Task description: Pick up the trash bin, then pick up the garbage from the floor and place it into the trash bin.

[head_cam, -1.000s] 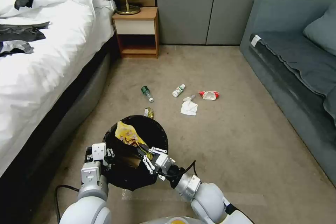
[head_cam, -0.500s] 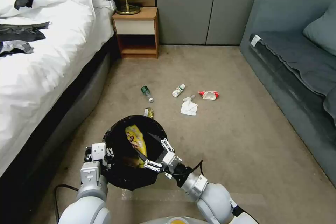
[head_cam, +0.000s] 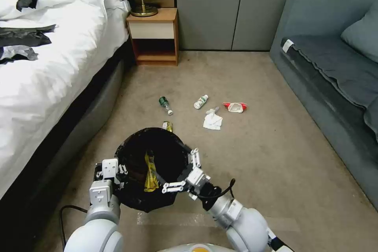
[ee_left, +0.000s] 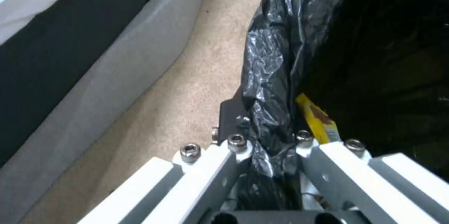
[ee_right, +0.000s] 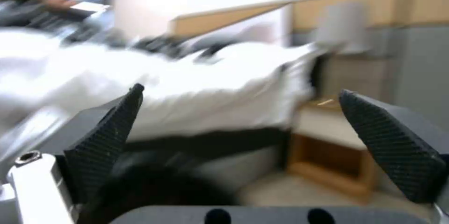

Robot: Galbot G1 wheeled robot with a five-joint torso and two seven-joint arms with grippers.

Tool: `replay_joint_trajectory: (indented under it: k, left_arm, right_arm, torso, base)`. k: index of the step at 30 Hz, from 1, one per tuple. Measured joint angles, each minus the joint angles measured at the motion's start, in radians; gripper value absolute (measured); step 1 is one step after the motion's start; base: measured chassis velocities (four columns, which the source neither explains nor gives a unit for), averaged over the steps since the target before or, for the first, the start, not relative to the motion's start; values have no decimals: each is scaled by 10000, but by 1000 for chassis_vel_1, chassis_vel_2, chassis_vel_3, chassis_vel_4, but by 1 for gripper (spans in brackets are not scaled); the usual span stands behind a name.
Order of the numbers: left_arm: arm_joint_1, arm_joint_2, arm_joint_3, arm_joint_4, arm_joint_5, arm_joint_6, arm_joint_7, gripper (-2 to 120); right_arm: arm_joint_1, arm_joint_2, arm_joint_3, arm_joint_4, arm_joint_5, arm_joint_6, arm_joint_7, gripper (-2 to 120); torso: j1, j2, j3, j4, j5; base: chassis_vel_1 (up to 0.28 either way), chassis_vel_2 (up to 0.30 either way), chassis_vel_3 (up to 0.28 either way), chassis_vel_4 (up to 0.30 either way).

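Low in the head view, the left end effector [head_cam: 111, 168] pinches the trash bin [head_cam: 151, 167] rim while the right end effector [head_cam: 185, 174], spread wide and empty, should lift clear without snagging the liner.

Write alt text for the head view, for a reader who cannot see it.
The left gripper holds the rim of the trash bin, a yellow wrapper inside, while the open right gripper hovers at its opposite rim. Bottles, a tissue and a red-white wrapper lie on the carpet ahead.
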Motion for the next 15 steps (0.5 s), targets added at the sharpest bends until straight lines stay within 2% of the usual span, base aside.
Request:
replay_joint_trajectory:
  k: [3,4,6,8,15]
  left_arm:
    - [-92,66,-39,87,-47,-3,0,0]
    - [-92,66,-39,87,-47,-3,0,0]
    - [-205,83,-34,187,-62,-15,0,0]
    - [-236,80,-28,219,-63,-31,2,0]
    - [-219,-104,-205,48,-139,-45,4,0]
  right_arm:
    - [-1080,413,878,1153,-179,-27,1432,100]
    - [-1080,413,878,1153,-179,-27,1432,100]
    - [-2129,714,1269,1586,-438,10,2172,100]
    - [-2840,1003,1533,1611,-662,381,2552,100]
    - [-3312,1457,2179,754,-938,1273,2824,100]
  torso:
    - [1,0,0,0,0]
    - [1,0,0,0,0]
    - [0,0,0,-5,-2]
    - [0,0,0,-7,-1]
    - [0,0,0,1,1]
  base:
    - [0,0,0,0]
    - [0,0,0,0]
    - [0,0,0,0]
    - [0,0,0,0]
    - [0,0,0,0]
